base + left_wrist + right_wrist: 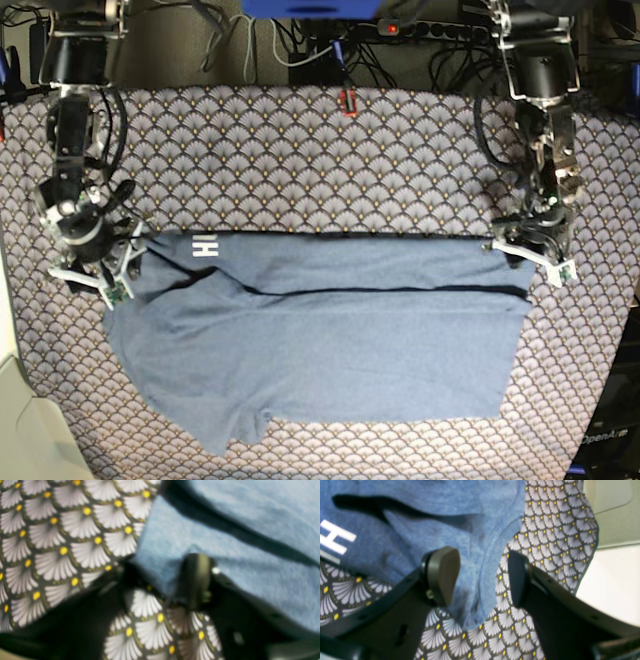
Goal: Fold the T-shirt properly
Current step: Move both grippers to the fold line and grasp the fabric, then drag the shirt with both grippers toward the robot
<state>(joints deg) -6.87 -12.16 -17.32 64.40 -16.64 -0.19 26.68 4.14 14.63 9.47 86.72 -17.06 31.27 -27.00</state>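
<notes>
now both hands [482, 580] [160, 580] straddle the t-shirt [330, 340] edges.

- T-shirt [320, 340] lies on tablecloth [300, 160], spread across the table's middle and 6 o'clock half.
- Folded top edge runs 9-to-3 o'clock.
- Right gripper [100, 268] at shirt's 9 o'clock end, straddling its edge.
- Left gripper [528, 250] at the 3 o'clock corner.

Light: even and bright overhead, no glare on the tablecloth [320, 150].
Shadows: a dark band runs under the T-shirt [330, 340] fold.
Left wrist view: soft all over, T-shirt weave smeared.
Right wrist view: sharper, washed-out white at the right edge.
</notes>
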